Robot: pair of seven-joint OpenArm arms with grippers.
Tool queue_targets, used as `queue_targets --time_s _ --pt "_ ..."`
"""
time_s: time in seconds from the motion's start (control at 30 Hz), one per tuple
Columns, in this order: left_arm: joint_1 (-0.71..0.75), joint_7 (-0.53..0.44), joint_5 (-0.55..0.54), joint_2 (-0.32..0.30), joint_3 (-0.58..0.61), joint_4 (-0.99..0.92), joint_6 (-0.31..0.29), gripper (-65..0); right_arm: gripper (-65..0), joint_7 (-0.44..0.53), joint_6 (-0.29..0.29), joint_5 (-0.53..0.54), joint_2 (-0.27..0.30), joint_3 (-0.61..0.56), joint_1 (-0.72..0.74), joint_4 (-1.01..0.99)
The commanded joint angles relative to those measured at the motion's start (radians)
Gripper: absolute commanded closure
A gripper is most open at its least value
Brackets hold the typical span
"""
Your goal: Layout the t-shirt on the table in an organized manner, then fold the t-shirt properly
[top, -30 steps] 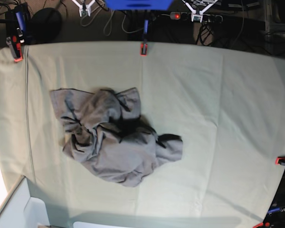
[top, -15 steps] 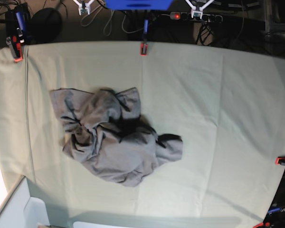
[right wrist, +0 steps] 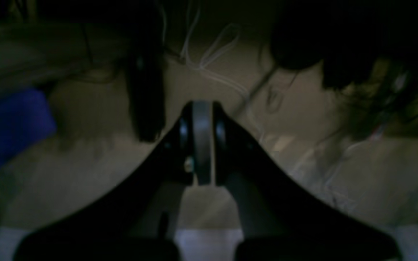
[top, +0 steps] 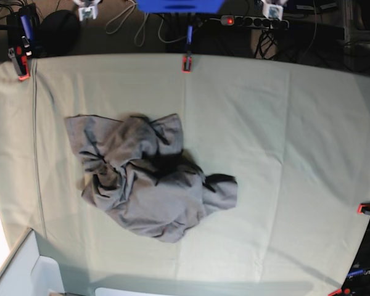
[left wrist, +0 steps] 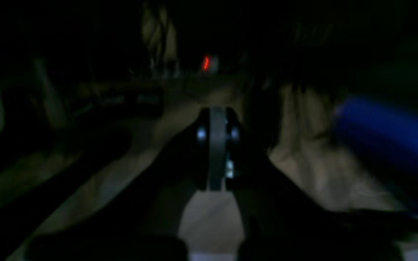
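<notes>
T-shirt (top: 149,182) lies in one crumpled grey heap, left of centre in the base view, on the table (top: 283,154). From where I stand nothing looks started: no sleeve spread, no fold made, so laying out and folding both remain. One shirt, one table, four red-orange clamps (top: 187,63) visible at its edges. Left gripper (left wrist: 214,145) and right gripper (right wrist: 201,141) both have jaws pressed together, holding nothing.

A crumpled t-shirt (top: 149,184) lies on the desk (top: 283,154), left of centre in the base view. Clamps sit at the desk's edges: one at the far edge (top: 187,63), one at the far left corner (top: 23,69), one at the right edge (top: 368,209).
</notes>
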Motion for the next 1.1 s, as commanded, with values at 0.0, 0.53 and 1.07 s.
queue_targets --time_s 0.0,0.53,1.07 --pt "0.041 0.021 -0.018 -0.014 -0.014 0.056 0.010 0.0 0.0 0.000 0.002 0.000 0.016 -0.001 -0.046 0.062" --pt "-0.112 0.159 -0.058 0.035 -0.137 0.493 0.006 0.0 0.0 -0.256 0.002 0.000 0.019 -0.001 -0.043 0.569" --pt "-0.688 0.427 -0.056 0.206 0.196 0.179 0.010 -33.5 -7.4 -0.340 0.004 0.000 0.023 -0.004 0.039 0.572"
